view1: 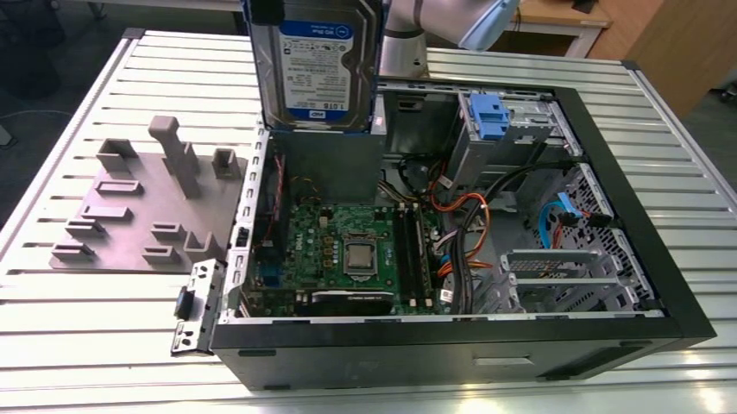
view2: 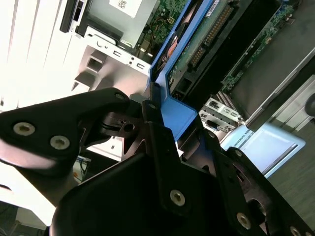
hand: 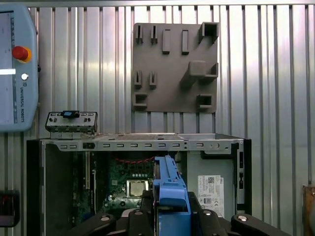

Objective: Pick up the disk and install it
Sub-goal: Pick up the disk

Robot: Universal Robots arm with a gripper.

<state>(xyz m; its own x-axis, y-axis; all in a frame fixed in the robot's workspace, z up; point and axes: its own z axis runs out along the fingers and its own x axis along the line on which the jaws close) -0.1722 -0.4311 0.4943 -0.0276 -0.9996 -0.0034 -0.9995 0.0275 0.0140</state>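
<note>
The disk (view1: pixel 313 65) is blue-and-white labelled and blue-framed.

Bright even light; glare whitens table (view2: pixel 19 54).

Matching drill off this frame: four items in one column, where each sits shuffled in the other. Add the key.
1. disk
2. grey fixture plate
3. processor
4. blue clip

A. on the green board inside the open case
B. flat on the slatted table, at the exterior view's left of the case
C. upright in the gripper, above the case
D. on the metal drive cage inside the case

Pairs: 1-C, 2-B, 3-A, 4-D
</note>
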